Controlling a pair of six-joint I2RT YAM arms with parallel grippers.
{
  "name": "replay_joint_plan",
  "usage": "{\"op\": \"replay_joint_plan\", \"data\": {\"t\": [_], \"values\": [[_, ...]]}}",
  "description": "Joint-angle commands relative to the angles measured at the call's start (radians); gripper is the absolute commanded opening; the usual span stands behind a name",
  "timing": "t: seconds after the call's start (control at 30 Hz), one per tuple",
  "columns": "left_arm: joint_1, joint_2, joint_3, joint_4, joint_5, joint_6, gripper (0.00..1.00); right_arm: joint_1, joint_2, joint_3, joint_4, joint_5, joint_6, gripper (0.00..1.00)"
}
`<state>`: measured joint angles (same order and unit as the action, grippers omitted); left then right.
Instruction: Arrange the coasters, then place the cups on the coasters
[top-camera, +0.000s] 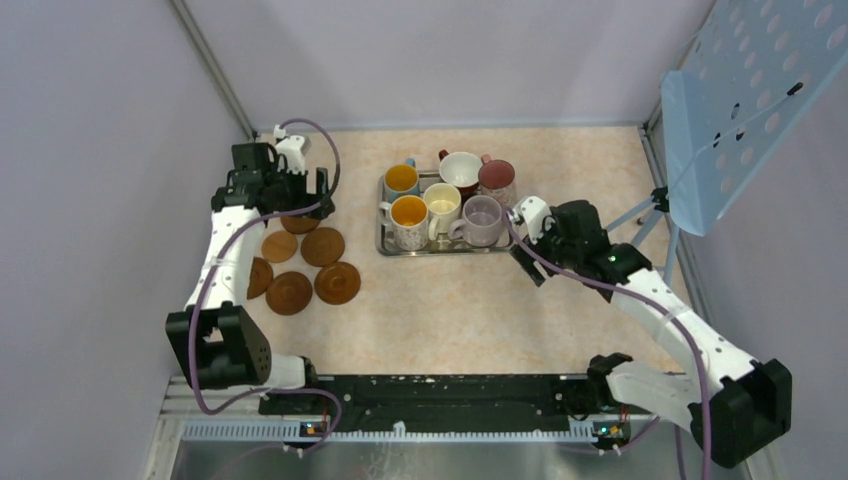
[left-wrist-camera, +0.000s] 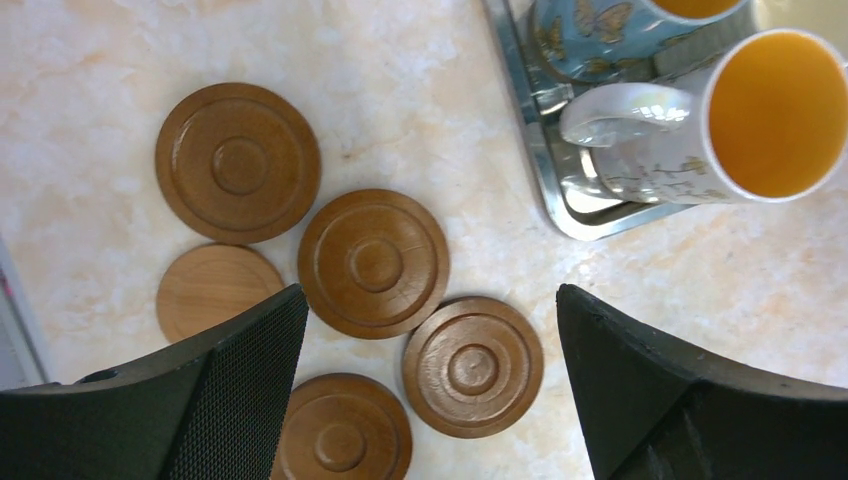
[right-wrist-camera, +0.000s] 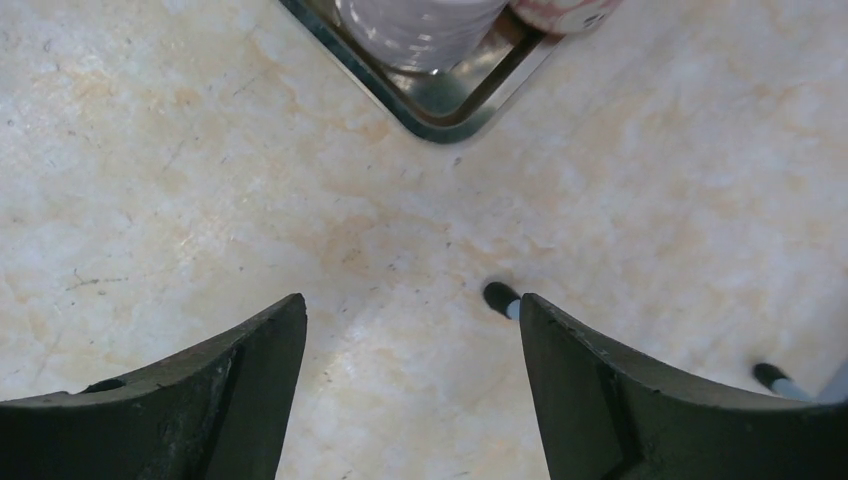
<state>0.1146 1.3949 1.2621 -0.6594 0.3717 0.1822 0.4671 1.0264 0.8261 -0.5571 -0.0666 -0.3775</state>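
Several brown coasters (top-camera: 322, 246) lie loosely grouped on the table's left side. In the left wrist view one ringed coaster (left-wrist-camera: 473, 366) lies below the gap between the fingers, others (left-wrist-camera: 373, 263) sit around it, and one plain-faced disc (left-wrist-camera: 215, 290) lies at the left. My left gripper (top-camera: 298, 205) (left-wrist-camera: 430, 292) hovers over the far end of the group, open and empty. The cups (top-camera: 442, 205) stand packed on a steel tray (top-camera: 445, 250); the white patterned one (left-wrist-camera: 690, 130) shows its orange inside. My right gripper (top-camera: 522, 250) (right-wrist-camera: 410, 300) is open over bare table beside the tray's corner (right-wrist-camera: 440, 120), near the lilac cup (top-camera: 482, 218) (right-wrist-camera: 420, 30).
A blue perforated panel (top-camera: 750, 90) on a tripod stands at the right; its black feet (right-wrist-camera: 500, 297) rest on the table close to my right fingers. Walls close in the left, back and right sides.
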Motion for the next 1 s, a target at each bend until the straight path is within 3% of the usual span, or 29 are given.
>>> {"op": "replay_joint_plan", "data": {"t": [0.0,0.23,0.37,0.47,0.67,0.97], "values": [[0.048,0.091,0.067,-0.019,-0.028,0.081,0.98,0.001,-0.063,0.031,0.064,0.029,-0.081,0.77],[0.227,0.198,0.165,-0.042,-0.010,0.045,0.89,-0.008,-0.106,0.015,0.004,-0.057,0.004,0.84],[0.303,0.277,0.247,-0.105,-0.053,0.087,0.77,-0.021,-0.116,0.040,-0.064,-0.092,-0.048,0.86],[0.320,0.336,0.265,-0.128,-0.103,0.135,0.70,-0.022,-0.109,0.063,-0.085,-0.122,-0.099,0.86],[0.329,0.401,0.262,-0.151,-0.188,0.166,0.64,-0.022,-0.038,0.108,-0.122,-0.100,-0.043,0.86],[0.327,0.470,0.205,-0.140,-0.207,0.183,0.49,-0.021,-0.024,0.090,-0.132,-0.100,-0.039,0.86]]}}
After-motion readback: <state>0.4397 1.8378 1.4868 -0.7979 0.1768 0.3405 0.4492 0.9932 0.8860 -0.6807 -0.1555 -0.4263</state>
